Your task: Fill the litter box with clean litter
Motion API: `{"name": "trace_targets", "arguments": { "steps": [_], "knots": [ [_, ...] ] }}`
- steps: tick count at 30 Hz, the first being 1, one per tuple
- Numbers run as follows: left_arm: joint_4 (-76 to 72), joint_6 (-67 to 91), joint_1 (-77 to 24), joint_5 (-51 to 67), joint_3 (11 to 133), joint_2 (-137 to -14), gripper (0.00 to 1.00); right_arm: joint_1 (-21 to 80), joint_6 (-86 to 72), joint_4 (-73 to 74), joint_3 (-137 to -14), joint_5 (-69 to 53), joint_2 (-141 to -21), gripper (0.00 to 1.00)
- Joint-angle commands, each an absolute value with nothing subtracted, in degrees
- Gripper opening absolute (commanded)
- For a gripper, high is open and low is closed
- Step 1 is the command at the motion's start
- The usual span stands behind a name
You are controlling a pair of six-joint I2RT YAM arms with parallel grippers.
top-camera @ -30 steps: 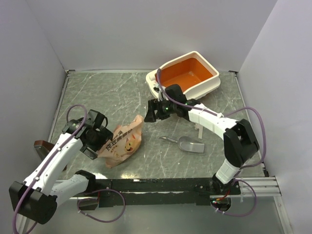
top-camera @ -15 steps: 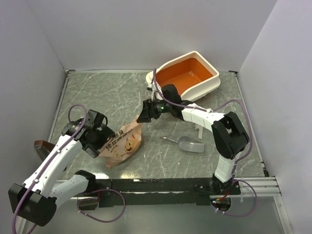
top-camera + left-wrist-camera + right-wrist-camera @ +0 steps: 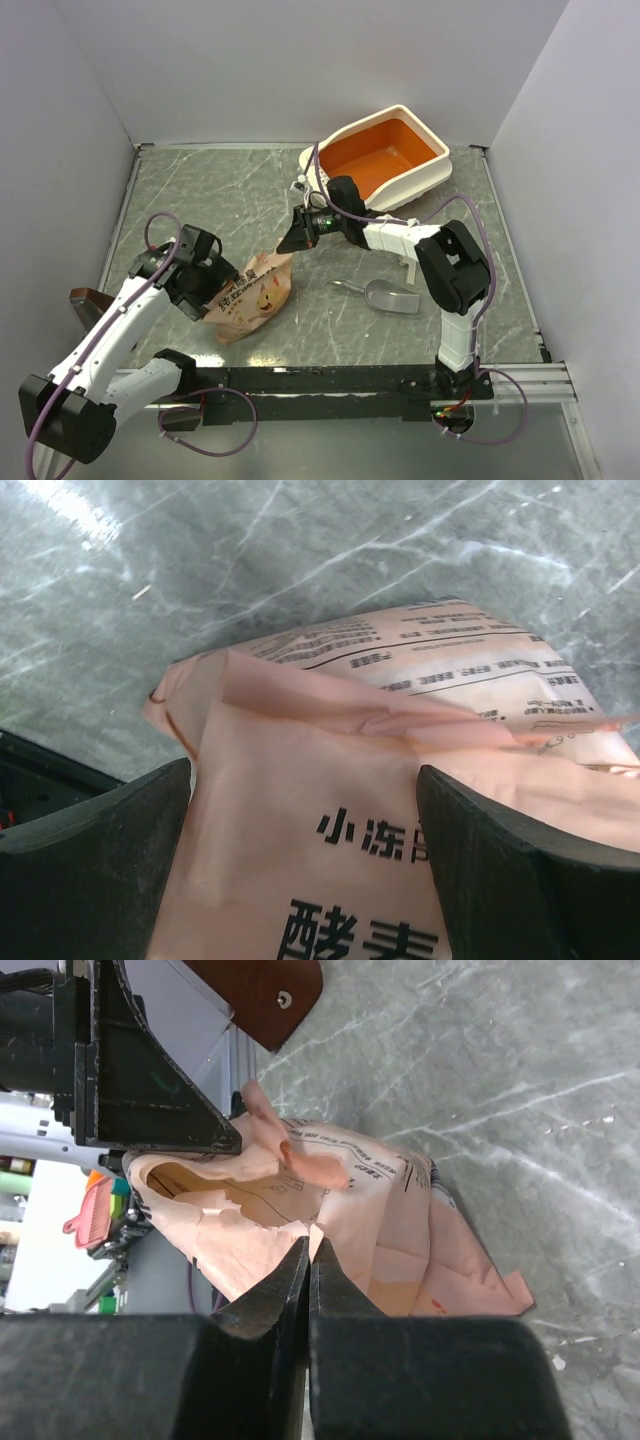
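The litter box (image 3: 421, 181), orange inside with a cream rim, stands at the back right and shows no clean litter. A pink-orange paper bag (image 3: 255, 296) lies on the table front left. My right gripper (image 3: 291, 243) reaches left to the bag's torn mouth. In the right wrist view it (image 3: 310, 1244) is shut on the ragged paper edge of the bag (image 3: 400, 1230). My left gripper (image 3: 205, 288) is open at the bag's other end. Its fingers (image 3: 120, 860) stand wide on either side of the bag (image 3: 380, 780). The litter inside the bag is hidden.
A small grey metal scoop (image 3: 385, 295) lies on the table right of the bag. A brown object (image 3: 85, 300) sits at the left table edge. White walls enclose the table on three sides.
My right gripper has moved left from near the litter box to the bag's mouth and shut on its torn edge. The left gripper stays open around the bag.
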State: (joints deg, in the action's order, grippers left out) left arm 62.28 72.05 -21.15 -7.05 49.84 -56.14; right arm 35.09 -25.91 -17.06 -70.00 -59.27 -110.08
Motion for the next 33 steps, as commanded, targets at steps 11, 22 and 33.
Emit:
{"name": "trace_targets", "arguments": {
  "steps": [11,22,33],
  "knots": [
    [54.8,57.1,-20.8,-18.1,69.1,-64.1,0.99,33.0,-26.0,-13.9,-73.9,-31.1,-99.8,0.00],
    [50.9,50.7,-20.3,-18.6,73.7,-67.1,0.99,30.5,-26.1,-22.1,-56.0,-13.9,-81.9,0.00],
    [47.6,54.7,-20.3,-10.7,63.5,-65.0,0.99,30.6,-25.4,-20.0,-43.7,-13.9,-72.8,0.40]
  ]
}}
